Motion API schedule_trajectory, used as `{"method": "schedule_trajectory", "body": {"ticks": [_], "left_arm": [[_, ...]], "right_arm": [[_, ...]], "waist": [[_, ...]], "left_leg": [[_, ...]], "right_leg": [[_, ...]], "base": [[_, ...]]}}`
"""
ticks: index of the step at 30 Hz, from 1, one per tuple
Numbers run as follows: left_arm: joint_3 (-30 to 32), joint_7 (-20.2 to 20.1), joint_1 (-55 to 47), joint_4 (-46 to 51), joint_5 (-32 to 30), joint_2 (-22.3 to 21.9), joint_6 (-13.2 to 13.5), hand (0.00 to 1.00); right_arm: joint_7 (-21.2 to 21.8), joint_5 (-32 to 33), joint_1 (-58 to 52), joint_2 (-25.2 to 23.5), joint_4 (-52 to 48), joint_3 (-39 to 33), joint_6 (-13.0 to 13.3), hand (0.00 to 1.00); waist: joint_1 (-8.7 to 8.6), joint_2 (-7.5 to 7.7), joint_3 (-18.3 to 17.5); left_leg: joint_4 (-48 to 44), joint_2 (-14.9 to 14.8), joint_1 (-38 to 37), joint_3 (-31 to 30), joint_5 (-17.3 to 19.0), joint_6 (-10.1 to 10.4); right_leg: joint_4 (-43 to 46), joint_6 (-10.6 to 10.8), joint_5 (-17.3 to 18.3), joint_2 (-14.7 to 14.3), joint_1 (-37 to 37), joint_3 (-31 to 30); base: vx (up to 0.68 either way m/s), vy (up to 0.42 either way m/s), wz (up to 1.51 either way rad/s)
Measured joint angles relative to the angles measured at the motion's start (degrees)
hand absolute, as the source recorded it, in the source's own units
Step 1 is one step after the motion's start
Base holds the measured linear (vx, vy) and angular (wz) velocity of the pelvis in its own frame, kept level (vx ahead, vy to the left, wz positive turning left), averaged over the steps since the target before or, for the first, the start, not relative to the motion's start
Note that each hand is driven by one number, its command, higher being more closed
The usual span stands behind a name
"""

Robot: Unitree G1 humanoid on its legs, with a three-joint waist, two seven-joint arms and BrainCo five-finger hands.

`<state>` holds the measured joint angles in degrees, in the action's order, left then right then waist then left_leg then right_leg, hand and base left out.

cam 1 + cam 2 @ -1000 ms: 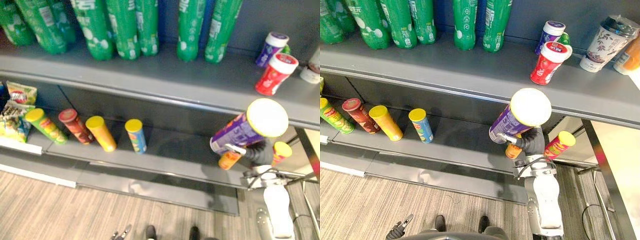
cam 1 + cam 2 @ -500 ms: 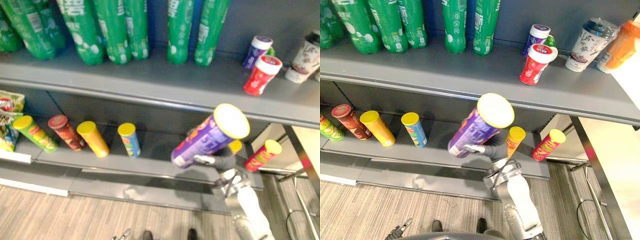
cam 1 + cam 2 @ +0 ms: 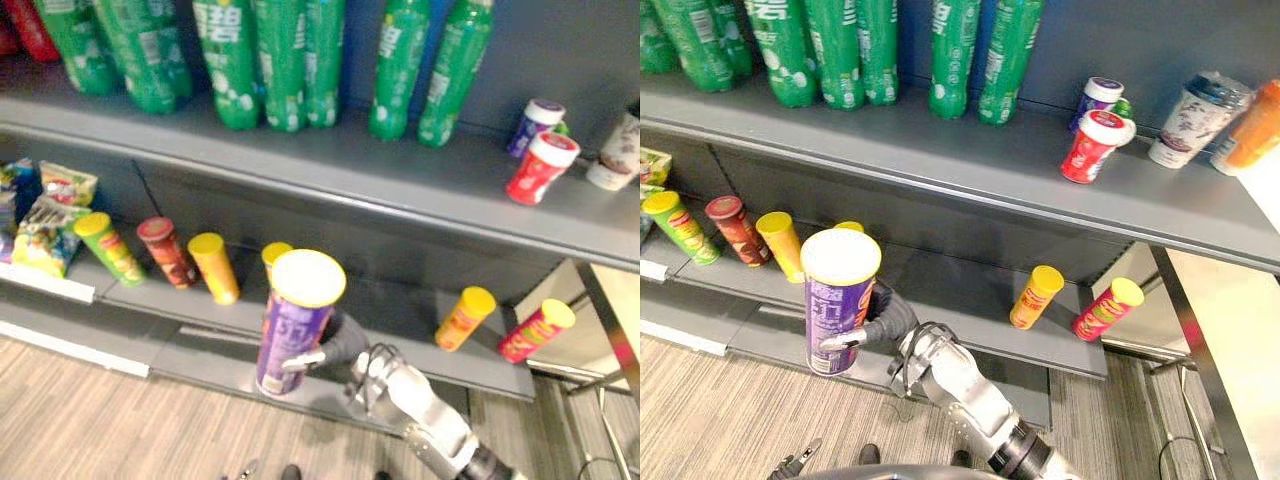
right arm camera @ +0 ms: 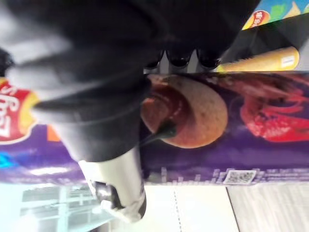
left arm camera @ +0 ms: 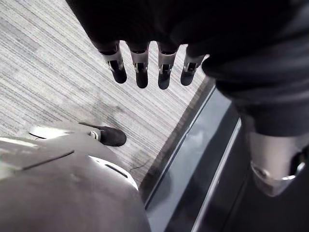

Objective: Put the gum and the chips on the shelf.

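The right hand is gripping a tall purple chips can, with the fingers curling round the side facing the shelf and the thumb pressing across the front, low on the can. The can is standing upright with its pale lid on top, in front of the lower shelf and just beyond that shelf's front edge, with the wood-pattern floor showing below it. It is sitting to the left of the hand and is partly covering a yellow-lidded can standing behind it on the shelf. On the same shelf a green can, a dark red can and a yellow can are leaning in a row to the left, near some snack bags, while an orange can and a pink can are leaning well to the right. On the upper shelf a red gum tub is standing just beside a purple tub, well right of a row of green bottles. The left hand is hanging over the floor with its fingers straight and holding nothing.
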<state>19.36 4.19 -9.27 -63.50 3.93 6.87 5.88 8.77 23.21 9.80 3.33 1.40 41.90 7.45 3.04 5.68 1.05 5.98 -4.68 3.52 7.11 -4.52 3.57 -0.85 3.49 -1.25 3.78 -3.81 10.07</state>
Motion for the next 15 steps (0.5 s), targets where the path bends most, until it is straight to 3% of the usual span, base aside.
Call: {"method": "schedule_trajectory", "body": {"ticks": [6, 11, 13, 15], "left_arm": [[-1.05, 0.77, 0.47, 0.34, 0.35, -0.46, -0.24, 0.00], [-2.24, 1.88, 3.62, 2.96, 0.44, -0.76, -0.18, 0.00], [-4.12, 1.91, 6.20, 5.04, 0.52, -0.98, -0.08, 0.00], [-6.41, 1.92, 8.33, 6.42, 2.14, -1.21, 0.24, 0.00]], "right_arm": [[-4.07, -5.42, 3.77, -1.88, 8.30, -2.51, -0.01, 1.00], [-8.31, -10.15, 10.19, -3.14, 11.45, -8.78, 0.14, 1.00], [-10.28, -12.17, 14.01, -3.44, 13.57, -12.93, 0.19, 1.00], [-12.56, -13.98, 16.80, -3.67, 14.66, -16.58, 0.22, 1.00]], "waist": [[2.23, -0.46, 1.11], [2.97, -2.04, 6.65], [3.98, -2.92, 10.38], [4.43, -4.60, 13.00]], "left_leg": [[-0.01, 0.06, 1.34, -2.74, -0.65, 0.10], [-0.35, 0.05, 4.70, -4.66, -1.81, -0.03], [-0.48, 0.03, 6.26, -4.82, -2.35, 0.16], [-3.15, 0.05, 9.70, -5.13, -2.57, 0.10]], "right_leg": [[0.08, -0.20, 0.12, 0.07, 0.04, 2.71], [3.35, -1.13, 1.16, 0.56, -3.50, 5.16], [5.97, -1.14, 1.56, 1.06, -5.83, 5.86], [8.48, -0.97, 2.32, 1.75, -8.46, 6.94]], "base": [[0.01, -0.007, 0.25], [-0.05, -0.007, 0.24], [-0.06, -0.009, 0.28], [-0.07, -0.010, 0.27]]}}
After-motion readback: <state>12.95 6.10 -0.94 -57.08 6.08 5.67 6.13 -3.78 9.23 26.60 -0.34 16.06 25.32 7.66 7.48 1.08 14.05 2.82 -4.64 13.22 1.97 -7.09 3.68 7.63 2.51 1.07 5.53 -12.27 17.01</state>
